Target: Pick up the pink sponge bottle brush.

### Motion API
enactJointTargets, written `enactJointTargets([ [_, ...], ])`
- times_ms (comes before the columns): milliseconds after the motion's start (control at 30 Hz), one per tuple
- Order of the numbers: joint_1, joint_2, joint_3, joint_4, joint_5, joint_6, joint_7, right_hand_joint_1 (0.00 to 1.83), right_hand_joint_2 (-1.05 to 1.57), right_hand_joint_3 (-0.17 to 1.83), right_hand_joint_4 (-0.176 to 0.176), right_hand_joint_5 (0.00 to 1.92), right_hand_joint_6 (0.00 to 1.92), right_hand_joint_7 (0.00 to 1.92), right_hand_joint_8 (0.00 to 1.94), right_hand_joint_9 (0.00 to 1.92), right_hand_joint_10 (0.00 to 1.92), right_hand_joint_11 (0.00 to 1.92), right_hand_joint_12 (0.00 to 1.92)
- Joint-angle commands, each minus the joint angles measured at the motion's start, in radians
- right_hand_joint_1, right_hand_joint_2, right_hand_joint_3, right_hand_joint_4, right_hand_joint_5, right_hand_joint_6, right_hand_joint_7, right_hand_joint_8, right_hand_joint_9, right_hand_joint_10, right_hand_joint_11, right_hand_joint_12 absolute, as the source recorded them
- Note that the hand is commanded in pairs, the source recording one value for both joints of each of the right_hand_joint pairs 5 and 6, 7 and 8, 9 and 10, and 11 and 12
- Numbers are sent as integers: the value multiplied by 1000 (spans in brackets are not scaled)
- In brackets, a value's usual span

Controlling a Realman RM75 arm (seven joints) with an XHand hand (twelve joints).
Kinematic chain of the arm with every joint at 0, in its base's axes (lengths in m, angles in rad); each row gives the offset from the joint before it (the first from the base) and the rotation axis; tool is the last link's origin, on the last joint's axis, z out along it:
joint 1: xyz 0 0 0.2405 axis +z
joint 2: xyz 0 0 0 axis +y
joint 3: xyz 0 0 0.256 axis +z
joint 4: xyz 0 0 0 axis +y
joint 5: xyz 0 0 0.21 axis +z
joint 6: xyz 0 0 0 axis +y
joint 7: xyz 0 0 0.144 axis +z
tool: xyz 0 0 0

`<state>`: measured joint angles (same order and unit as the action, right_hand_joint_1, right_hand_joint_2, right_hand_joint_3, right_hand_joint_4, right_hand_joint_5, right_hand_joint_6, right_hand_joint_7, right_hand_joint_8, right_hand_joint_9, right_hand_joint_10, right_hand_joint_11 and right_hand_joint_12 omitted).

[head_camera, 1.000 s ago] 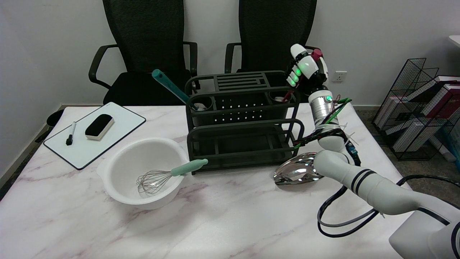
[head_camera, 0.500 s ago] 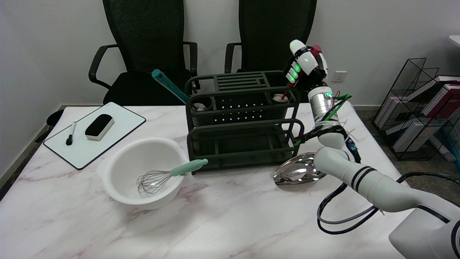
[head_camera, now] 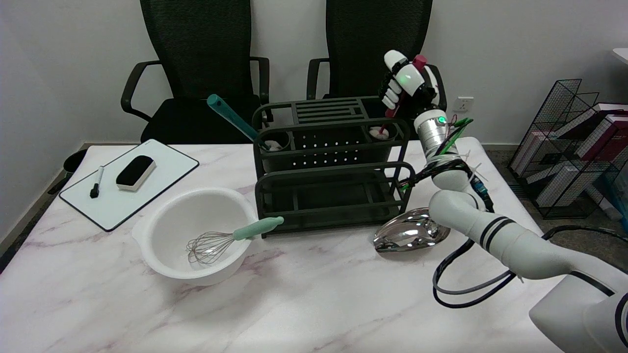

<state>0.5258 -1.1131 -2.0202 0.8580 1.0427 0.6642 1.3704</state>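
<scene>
Lifting the brush clear calls, by this view, for a straight upward draw along the handle's own line, so the sponge head leaves its cup without catching the rim. Nearest the camera lies the marble-patterned table, smooth and pale with pink veining. On it stands a white plastic bowl, round and matt, holding a wire whisk with a mint handle resting on the rim. To the right lies a polished, mirror-bright metal piece, curved and rounded. Farther back at the left, a whiteboard carries a black marker and a felt eraser. Behind the bowl rises the dark metal rack, two-tiered, of bars and perforated sheet, with a round cup at each upper corner; a teal-handled brush leans from the left cup. At the right cup, the right hand is clenched around the thin, deep-pink handle of the pink sponge bottle brush, whose soft pale head sits in the cup's mouth. Two black mesh chairs stand beyond.
</scene>
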Motion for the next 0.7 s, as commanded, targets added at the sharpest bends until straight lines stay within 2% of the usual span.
enactJointTargets([
  [33,49,27,-1,23,-65,-164,-7,885,1571,792,0,1920,1920,1920,1920,1920,1920,1920,1920],
  [700,-35,55,93,137,-63,-165,-9,900,1571,829,0,1920,1920,1920,1920,1920,1920,1920,1920],
])
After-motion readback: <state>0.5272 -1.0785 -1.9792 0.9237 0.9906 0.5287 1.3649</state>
